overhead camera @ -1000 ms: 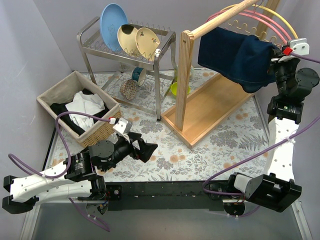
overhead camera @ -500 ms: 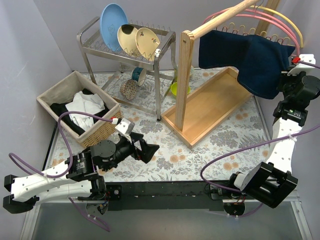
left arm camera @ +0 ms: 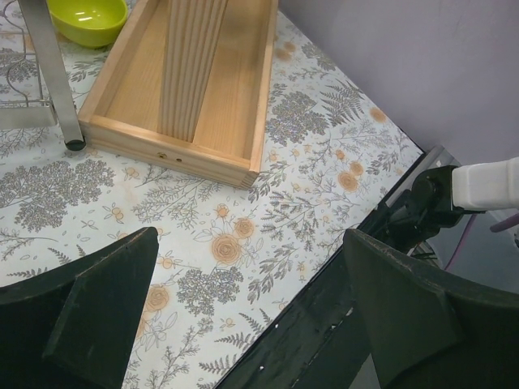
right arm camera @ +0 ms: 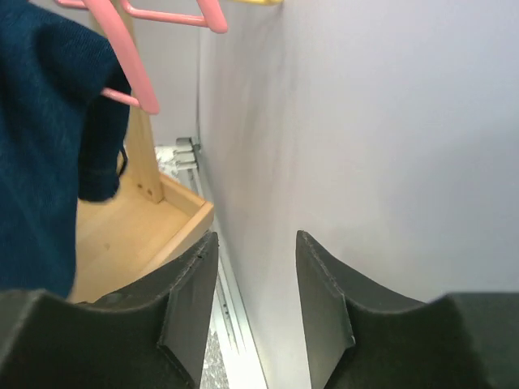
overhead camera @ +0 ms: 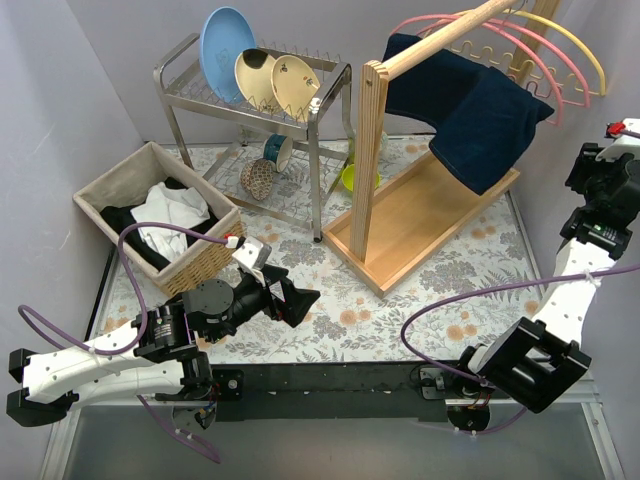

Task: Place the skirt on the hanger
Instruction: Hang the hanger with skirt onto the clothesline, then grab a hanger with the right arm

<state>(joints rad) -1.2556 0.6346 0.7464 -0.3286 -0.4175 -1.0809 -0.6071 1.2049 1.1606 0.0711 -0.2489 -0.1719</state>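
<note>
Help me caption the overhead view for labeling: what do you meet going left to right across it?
basket → dish rack → wooden post → skirt → right gripper

skirt (overhead camera: 480,120) x1, hangers (right arm camera: 130,61) x3, plates (overhead camera: 227,40) x3

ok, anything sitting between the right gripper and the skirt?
Nothing visible. The right gripper is open and empty, off to the right of the skirt, and the top view shows only air between them. In the right wrist view the pink hanger lies at the skirt's edge, not across the gap.
</note>
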